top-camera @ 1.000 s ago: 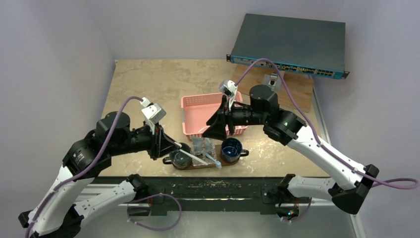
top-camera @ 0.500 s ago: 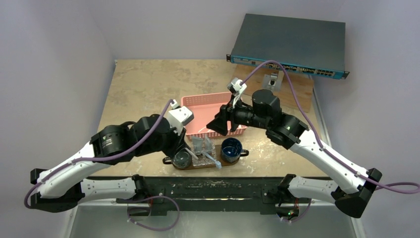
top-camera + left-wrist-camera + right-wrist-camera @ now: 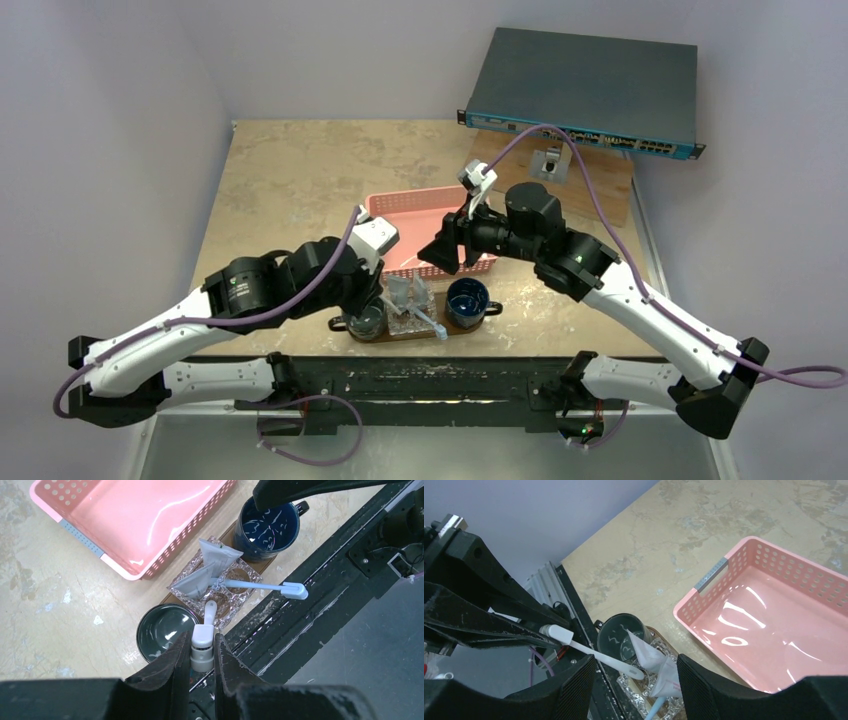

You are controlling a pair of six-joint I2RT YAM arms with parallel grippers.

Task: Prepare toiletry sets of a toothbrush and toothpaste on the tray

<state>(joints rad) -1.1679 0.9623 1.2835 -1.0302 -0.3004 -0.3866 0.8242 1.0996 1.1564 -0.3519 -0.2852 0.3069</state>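
Now, left gripper [image 3: 202, 647]: clamped on the head end of a white toothbrush [image 3: 207, 617]; handle end toward 12 o'clock in its wrist view, over the glass holder [image 3: 235, 575]
Right gripper [image 3: 440, 253]: jaws spread, holding nothing; over the 6 o'clock rim of the pink basket [image 3: 135, 515]
Tray [image 3: 166, 598]: at 6 o'clock of the basket, top view; carries the holder with two toothpaste tubes [image 3: 216, 555] and a blue toothbrush [image 3: 260, 585]

A desk [image 3: 290, 170] with a mottled beige, stone-look top stood in a corner of plain, pale lilac-grey walls [image 3: 110, 120]. At the far right lay a dark teal network switch [image 3: 590, 85], a brown wooden board [image 3: 605, 190] showing beneath its near side. A scuffed black rail [image 3: 430, 385] ran along the near edge. The light was soft and even.
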